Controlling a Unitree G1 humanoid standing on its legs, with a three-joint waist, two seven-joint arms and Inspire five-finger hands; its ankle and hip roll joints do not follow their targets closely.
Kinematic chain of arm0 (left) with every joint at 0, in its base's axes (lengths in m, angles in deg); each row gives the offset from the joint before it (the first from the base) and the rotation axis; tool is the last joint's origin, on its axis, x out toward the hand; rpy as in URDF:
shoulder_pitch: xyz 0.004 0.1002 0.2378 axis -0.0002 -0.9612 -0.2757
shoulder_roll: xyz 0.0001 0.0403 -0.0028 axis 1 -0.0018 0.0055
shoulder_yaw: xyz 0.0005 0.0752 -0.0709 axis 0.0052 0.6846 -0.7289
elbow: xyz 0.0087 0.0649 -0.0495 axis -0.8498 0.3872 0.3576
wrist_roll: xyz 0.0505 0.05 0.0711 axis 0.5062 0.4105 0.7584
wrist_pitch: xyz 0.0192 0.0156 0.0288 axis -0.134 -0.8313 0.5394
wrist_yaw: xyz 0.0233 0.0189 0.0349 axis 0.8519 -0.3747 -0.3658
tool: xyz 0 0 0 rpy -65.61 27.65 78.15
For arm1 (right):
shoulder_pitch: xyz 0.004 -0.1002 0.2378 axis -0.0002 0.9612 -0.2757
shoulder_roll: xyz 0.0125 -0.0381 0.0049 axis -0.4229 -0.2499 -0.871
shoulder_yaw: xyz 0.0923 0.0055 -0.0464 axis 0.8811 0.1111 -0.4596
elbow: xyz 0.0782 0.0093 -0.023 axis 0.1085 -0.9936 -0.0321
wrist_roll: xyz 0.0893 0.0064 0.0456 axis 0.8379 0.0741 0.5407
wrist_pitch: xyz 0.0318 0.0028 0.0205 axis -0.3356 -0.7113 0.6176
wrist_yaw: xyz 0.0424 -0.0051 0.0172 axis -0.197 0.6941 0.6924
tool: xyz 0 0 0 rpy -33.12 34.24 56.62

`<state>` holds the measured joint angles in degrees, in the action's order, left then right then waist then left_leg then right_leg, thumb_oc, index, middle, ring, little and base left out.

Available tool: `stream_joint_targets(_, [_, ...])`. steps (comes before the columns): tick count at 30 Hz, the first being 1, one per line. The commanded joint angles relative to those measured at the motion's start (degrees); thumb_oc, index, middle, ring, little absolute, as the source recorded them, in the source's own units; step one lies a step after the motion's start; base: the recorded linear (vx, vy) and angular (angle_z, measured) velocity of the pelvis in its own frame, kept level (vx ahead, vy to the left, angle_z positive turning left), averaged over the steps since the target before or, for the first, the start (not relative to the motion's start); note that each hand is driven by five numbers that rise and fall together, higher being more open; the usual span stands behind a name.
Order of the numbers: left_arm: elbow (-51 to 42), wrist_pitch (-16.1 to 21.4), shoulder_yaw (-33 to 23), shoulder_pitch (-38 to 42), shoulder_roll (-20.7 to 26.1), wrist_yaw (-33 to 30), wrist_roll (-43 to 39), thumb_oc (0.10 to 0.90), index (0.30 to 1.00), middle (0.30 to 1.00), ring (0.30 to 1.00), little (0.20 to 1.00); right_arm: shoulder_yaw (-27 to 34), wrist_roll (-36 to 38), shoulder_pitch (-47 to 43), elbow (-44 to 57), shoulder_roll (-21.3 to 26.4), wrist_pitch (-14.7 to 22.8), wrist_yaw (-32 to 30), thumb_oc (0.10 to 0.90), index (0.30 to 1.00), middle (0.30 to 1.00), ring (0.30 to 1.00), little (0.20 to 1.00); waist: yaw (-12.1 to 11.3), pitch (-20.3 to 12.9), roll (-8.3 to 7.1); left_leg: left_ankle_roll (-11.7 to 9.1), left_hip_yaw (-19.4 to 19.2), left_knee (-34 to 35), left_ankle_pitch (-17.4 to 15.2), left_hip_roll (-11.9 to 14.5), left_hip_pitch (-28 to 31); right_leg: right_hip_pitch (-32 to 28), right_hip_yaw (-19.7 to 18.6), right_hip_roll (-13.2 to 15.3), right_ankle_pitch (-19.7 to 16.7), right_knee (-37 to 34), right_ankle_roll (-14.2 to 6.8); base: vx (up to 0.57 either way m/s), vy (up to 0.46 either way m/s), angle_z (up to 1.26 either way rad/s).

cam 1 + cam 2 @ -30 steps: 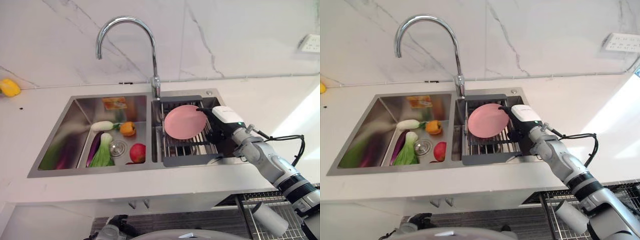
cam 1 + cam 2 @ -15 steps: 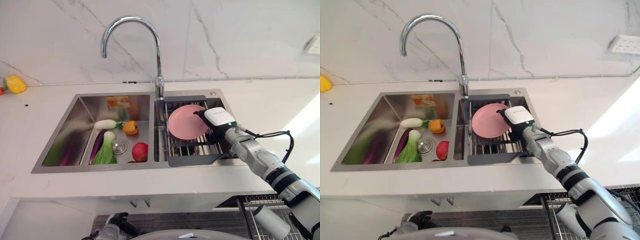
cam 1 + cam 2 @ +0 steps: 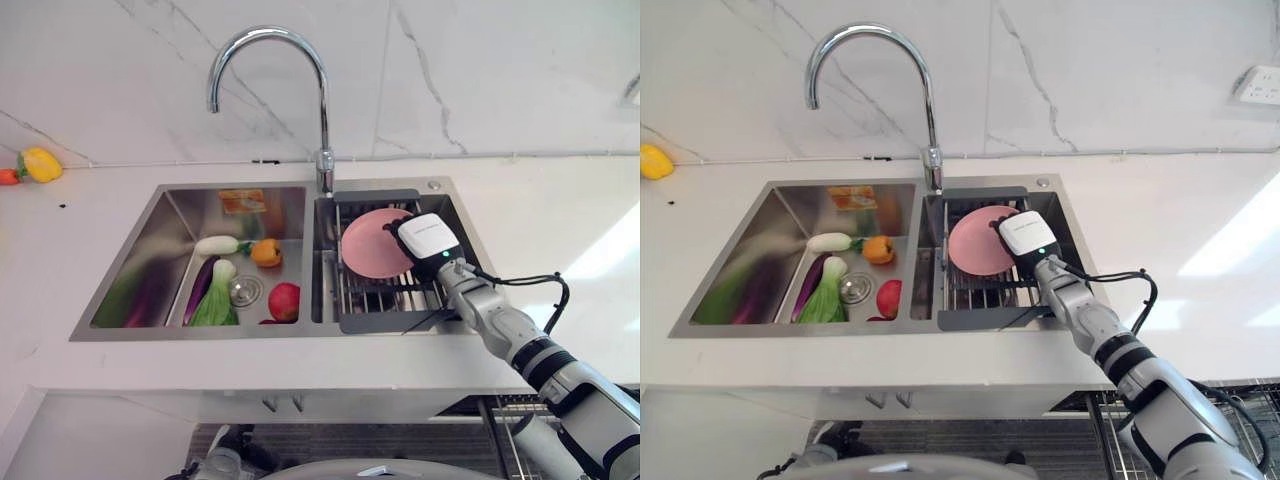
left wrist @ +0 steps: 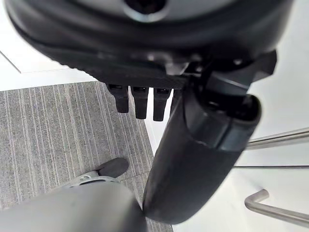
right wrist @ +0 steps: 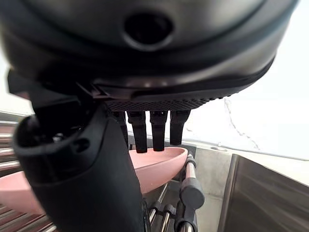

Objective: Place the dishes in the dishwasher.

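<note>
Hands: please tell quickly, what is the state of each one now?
Left hand: open, straight fingers, holding nothing.
Right hand: open, straight fingers above the pink plate rim, no grasp yet.

- No words, numbers or signs can be read anywhere.
- A colourful label (image 3: pixel 241 201) is stuck on the back wall of the left sink bowl (image 3: pixel 150 280), but its print is too small to be made out.
- A faint grey mark is seen on the white cover of the right hand (image 3: pixel 428 233), and it is too small to be read.
</note>
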<state>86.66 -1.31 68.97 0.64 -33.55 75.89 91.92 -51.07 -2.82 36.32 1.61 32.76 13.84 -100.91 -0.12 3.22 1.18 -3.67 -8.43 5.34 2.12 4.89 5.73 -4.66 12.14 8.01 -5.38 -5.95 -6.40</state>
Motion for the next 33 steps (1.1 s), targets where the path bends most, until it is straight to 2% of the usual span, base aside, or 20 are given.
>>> stream_joint_targets(1, [3.6,0.4,4.9,2.4,-2.6,-0.9,0.6,0.800,0.900,0.900,0.900,0.900,2.8,-1.3,-8.3,3.5,-0.8,-1.2,-7.1,0.400,0.300,0.300,0.300,0.300,-2.1,0.5,-2.09,-1.9,1.3,-0.3,-4.3,0.9,2.3,-2.7,-0.1,4.0,4.7,0.9,-4.9,0.00,0.000,0.00])
stream_joint_targets(18, [3.2,-0.7,4.2,1.6,-2.3,-1.4,4.4,0.800,0.900,0.900,0.900,0.900,11.0,4.8,0.9,20.8,0.5,2.6,-10.6,0.400,0.300,0.300,0.300,0.300,-0.5,0.2,-1.81,-2.0,0.0,-0.3,-4.8,1.5,3.8,-2.9,-0.6,3.4,5.0,0.9,-4.8,0.00,-0.001,-0.01])
stream_joint_targets(23, [3.4,-1.1,3.6,1.3,-2.0,-1.6,4.4,0.800,0.900,0.900,0.900,0.900,13.6,7.3,1.3,22.8,-0.1,2.5,-12.4,0.400,0.300,0.300,0.300,0.300,-0.3,0.2,-1.82,-2.1,-0.4,-0.3,-4.9,1.9,4.2,-2.8,-1.1,3.2,5.1,0.9,-4.7,-0.01,0.001,-0.05])
stream_joint_targets(31, [3.2,-1.6,2.5,1.0,-1.6,-2.2,5.1,0.800,0.900,0.900,0.900,0.900,22.2,9.5,5.4,27.7,0.3,1.3,-17.1,0.400,0.300,0.300,0.300,0.300,0.7,0.2,-1.78,-2.2,-1.0,-0.3,-5.1,2.2,4.7,-2.7,-1.7,2.6,5.2,0.9,-4.4,-0.01,0.000,-0.05])
stream_joint_targets(33, [3.1,-1.8,1.6,0.5,-1.7,-2.2,5.3,0.800,0.900,0.900,0.900,0.900,27.2,10.4,8.6,31.4,1.4,1.3,-18.7,0.400,0.300,0.300,0.300,0.300,1.3,0.2,-1.78,-2.2,-1.2,-0.3,-5.2,2.2,4.9,-2.6,-2.1,2.4,5.2,0.9,-4.4,0.00,0.000,0.00])
